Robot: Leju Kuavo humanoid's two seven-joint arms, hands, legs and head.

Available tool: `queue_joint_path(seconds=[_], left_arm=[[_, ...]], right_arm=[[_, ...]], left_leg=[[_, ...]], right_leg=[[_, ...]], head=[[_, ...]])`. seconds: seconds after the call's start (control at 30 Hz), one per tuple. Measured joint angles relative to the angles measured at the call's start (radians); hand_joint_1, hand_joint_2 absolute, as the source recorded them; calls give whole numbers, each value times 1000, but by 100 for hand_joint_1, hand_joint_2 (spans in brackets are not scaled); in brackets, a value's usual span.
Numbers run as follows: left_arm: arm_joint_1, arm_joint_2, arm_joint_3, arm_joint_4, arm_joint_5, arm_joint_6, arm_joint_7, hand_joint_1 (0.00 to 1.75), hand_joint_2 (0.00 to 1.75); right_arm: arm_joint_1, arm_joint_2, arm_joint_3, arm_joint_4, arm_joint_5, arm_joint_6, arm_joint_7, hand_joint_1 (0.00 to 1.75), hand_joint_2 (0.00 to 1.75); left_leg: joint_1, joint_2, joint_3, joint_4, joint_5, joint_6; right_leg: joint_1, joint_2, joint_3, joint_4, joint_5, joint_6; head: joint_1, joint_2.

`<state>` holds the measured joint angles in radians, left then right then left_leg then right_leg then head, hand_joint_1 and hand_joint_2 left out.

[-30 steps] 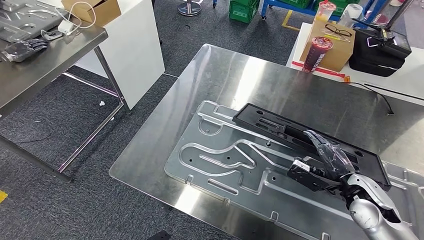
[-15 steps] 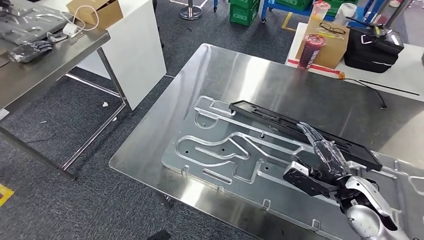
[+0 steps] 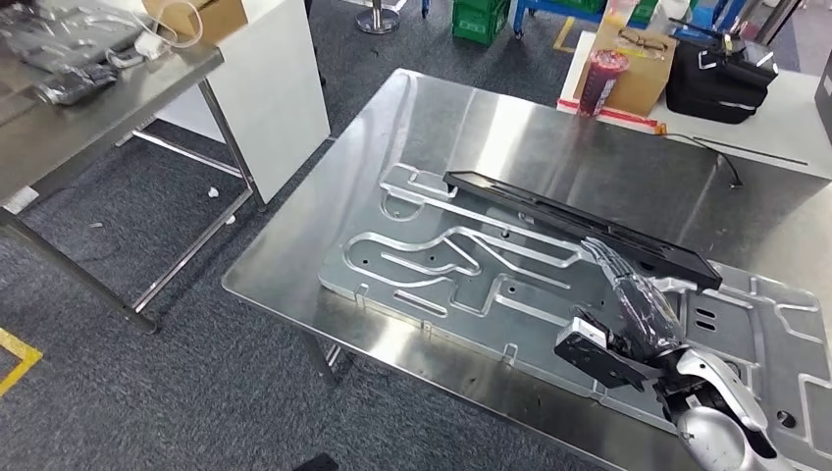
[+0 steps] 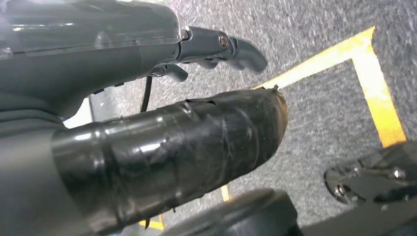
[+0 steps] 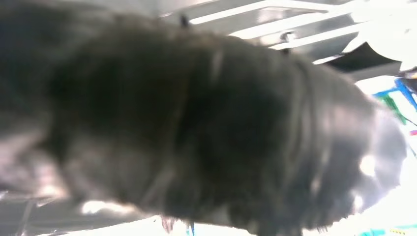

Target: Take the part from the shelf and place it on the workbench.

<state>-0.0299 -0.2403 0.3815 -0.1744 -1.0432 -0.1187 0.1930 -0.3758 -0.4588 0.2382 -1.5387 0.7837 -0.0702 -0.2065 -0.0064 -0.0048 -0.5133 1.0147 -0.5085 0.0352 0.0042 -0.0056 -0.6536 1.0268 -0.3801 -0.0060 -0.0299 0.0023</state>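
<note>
The part, a long black flat frame (image 3: 549, 211), lies across the grooved aluminium plate (image 3: 432, 285) on the steel workbench (image 3: 471, 128). My right hand (image 3: 633, 309) rests low over the plate with its fingers stretched out straight, their tips at the near edge of the part's middle. Nothing sits between the fingers and the thumb. In the right wrist view that hand (image 5: 206, 128) is a dark blur over the plate (image 5: 295, 29). My left hand (image 4: 147, 123) hangs over grey carpet with yellow tape lines, holding nothing.
A steel table (image 3: 59, 128) with loose items stands at the far left, and a white cabinet (image 3: 280, 78) beside it. Behind the workbench a white table carries a cardboard box (image 3: 638, 64), a red cup (image 3: 598, 80) and a black bag (image 3: 716, 78). Carpeted floor lies between the tables.
The whole picture has shifted, so the camera has moved. My right hand's fingers lay over the part a second ago; now their tips are at its near edge.
</note>
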Motion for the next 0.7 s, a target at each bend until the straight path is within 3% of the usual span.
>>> queue_joint_path(seconds=[0.07, 0.1, 0.17, 0.2, 0.23, 0.27, 0.3, 0.37, 0.43, 0.47, 0.57, 0.63, 0.7], left_arm=[[0, -1, 0, 0, -5, 4, 2, 0, 0], [0, -1, 0, 0, -7, 6, 2, 0, 0], [-1, -1, 0, -1, -12, 11, 2, 0, 0], [-1, -1, 0, -1, -15, 13, 2, 0, 0], [-1, -1, -1, -1, -19, 15, 2, 0, 0], [0, -1, -1, -1, -21, 17, 3, 0, 0], [0, -1, -1, -1, -24, 20, 3, 0, 0], [0, -1, -2, -1, -28, 26, 4, 0, 0], [-1, -2, -2, -1, -32, 31, 4, 0, 0], [-2, -2, -2, -1, -33, 33, 5, 0, 0], [-1, -2, -2, -1, -35, 34, 5, 0, 0], [0, -2, -2, -2, -35, 34, 5, 0, 0], [0, -2, -2, -2, -36, 35, 6, 0, 87]], right_arm=[[4, 2, -7, -4, -8, -1, 1, 0, 0], [7, 2, -11, -6, -13, -1, 1, 0, 0], [13, 2, -20, -9, -29, 3, 0, 0, 0], [17, 2, -25, -10, -39, 7, -1, 0, 0], [24, 2, -29, -10, -48, 13, -3, 0, 0], [31, 2, -33, -11, -57, 18, -6, 0, 0], [37, 1, -38, -13, -65, 24, -10, 0, 0], [49, -2, -46, -24, -78, 32, -20, 0, 0], [64, -7, -55, -42, -85, 35, -28, 0, 0], [71, -10, -60, -51, -87, 36, -31, 0, 0], [86, -14, -66, -65, -89, 37, -35, 0, 0], [90, -14, -66, -71, -89, 37, -35, 0, 0], [96, -14, -66, -76, -86, 39, -36, 0, 0]], left_leg=[[3, 4, -4, -19, 23, 15], [6, 6, -10, -28, 38, 23], [8, 10, -30, -37, 65, 31], [8, 10, -44, -37, 75, 31], [9, 10, -59, -35, 85, 29], [10, 11, -74, -32, 94, 27], [11, 11, -89, -28, 102, 23], [15, 11, -116, -14, 115, 14], [16, 10, -133, -2, 126, 1], [16, 10, -137, 1, 132, -7], [18, 8, -145, 2, 140, -29], [20, 7, -170, 59, 75, -39], [22, 7, -207, 185, -26, -46]], right_leg=[[-3, 1, -5, 4, -6, 12], [-5, 3, -14, 24, -33, 18], [-11, 6, -44, 119, -126, 27], [-15, 6, -59, 181, -166, 32], [-19, 6, -67, 233, -187, 37], [-23, 6, -61, 260, -186, 42], [-27, 6, -38, 251, -167, 46], [-33, 5, 55, 139, -127, 51], [-29, 8, 137, 18, -130, 44], [-25, 9, 152, -11, -139, 38], [-22, 9, 141, -23, -121, 11], [-26, 6, 123, -28, -98, -7], [-23, 4, 95, -27, -76, -16]], head=[[-3, 0], [-1, 0], [0, 0], [1, 0], [1, 0], [1, 0], [1, 0], [1, 0], [-1, 0], [1, 0], [5, 0], [2, 0], [-1, 0]])
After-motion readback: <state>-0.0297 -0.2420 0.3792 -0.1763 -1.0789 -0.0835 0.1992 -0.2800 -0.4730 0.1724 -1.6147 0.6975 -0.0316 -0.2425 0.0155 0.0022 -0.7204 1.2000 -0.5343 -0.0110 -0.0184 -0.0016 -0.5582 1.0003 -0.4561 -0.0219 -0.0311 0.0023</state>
